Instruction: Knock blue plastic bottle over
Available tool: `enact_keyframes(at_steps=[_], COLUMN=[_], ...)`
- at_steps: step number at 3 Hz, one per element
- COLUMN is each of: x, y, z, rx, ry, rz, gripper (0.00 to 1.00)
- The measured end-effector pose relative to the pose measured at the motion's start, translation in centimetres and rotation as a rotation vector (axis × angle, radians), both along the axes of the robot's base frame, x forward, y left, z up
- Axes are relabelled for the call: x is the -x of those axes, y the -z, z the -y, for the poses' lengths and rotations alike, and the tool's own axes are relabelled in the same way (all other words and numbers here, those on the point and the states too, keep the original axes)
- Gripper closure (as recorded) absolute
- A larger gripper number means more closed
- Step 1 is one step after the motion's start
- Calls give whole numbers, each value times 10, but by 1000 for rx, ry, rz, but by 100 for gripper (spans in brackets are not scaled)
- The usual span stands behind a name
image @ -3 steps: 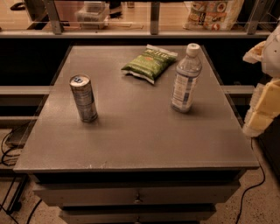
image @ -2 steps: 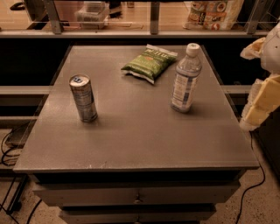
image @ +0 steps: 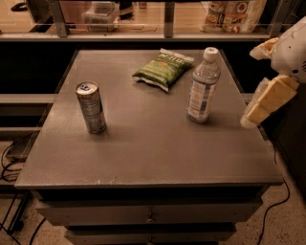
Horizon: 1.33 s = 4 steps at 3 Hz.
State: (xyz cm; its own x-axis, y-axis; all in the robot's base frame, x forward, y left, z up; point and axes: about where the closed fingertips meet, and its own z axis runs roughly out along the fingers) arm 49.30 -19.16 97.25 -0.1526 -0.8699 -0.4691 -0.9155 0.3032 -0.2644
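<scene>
The blue plastic bottle stands upright on the right part of the grey table; it is clear with a white cap and a white label. My gripper is at the right edge of the view, just past the table's right edge and to the right of the bottle, not touching it. It is open and empty: one yellowish finger points down-left toward the bottle's base, and the other shows higher up.
A slim silver-blue can stands upright on the left of the table. A green snack bag lies at the back, left of the bottle. A shelf rail with packaged goods runs behind. Cables lie on the floor at both sides.
My gripper has moved left and slightly up, closer to the bottle. The bottle, the can and the bag have not moved.
</scene>
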Motion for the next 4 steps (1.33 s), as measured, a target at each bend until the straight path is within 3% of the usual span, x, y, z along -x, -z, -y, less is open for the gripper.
enact_keyframes(at_steps=[1,2,3,4], x=[-26,-31,-17,-11], y=[18,21,14,14], z=[-24,-29,-18,-14], rx=[-181,-220,-123,-108], ry=[-2,-3,-4,-2], rz=[0,1,-5,0], gripper=[0,0,0,0])
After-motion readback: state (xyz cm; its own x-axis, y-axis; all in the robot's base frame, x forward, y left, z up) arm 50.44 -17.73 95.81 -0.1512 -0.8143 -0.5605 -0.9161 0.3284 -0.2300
